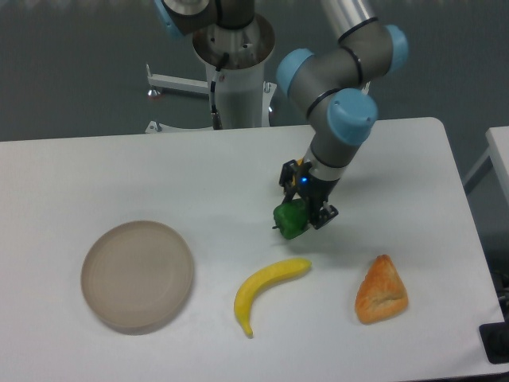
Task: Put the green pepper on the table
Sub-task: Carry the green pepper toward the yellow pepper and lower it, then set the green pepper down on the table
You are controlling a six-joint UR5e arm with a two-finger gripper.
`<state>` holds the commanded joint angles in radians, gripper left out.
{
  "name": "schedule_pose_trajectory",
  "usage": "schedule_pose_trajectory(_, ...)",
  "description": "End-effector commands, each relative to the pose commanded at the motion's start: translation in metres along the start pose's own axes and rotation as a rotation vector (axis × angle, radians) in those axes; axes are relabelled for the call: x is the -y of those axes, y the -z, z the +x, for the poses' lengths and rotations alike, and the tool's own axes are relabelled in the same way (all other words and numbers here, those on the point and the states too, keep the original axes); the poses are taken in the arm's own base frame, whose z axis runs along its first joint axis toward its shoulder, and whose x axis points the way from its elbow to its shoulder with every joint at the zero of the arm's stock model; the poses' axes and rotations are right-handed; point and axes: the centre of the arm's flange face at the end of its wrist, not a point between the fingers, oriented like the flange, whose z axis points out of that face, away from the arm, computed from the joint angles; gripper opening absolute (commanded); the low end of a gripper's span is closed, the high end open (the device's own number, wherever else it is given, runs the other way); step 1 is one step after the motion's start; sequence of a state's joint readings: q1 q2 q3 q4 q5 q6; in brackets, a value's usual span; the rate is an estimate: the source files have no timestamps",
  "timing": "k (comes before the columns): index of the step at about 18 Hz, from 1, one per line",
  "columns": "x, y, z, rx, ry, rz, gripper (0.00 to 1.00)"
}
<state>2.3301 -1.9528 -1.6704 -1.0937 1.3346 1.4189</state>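
The black two-finger gripper (301, 213) pinches the small glossy green toy pepper (289, 220) between its fingers, above the large white table (199, 175). Below the gripper lies a curved yellow banana (267, 290). To its lower right is an orange bread-like wedge (381, 290), and far to its lower left a round beige plate (137, 275).
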Motion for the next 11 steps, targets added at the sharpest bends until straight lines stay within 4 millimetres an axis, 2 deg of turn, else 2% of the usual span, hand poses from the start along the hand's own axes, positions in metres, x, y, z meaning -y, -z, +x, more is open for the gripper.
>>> schedule_pose_trajectory(4,-0.0075,-0.0025,0.0044,-0.01,-0.014,0.003,0.26)
schedule_pose_trajectory(11,-0.0059,-0.0055,0.0062,-0.021,-0.012,0.01,0.27)
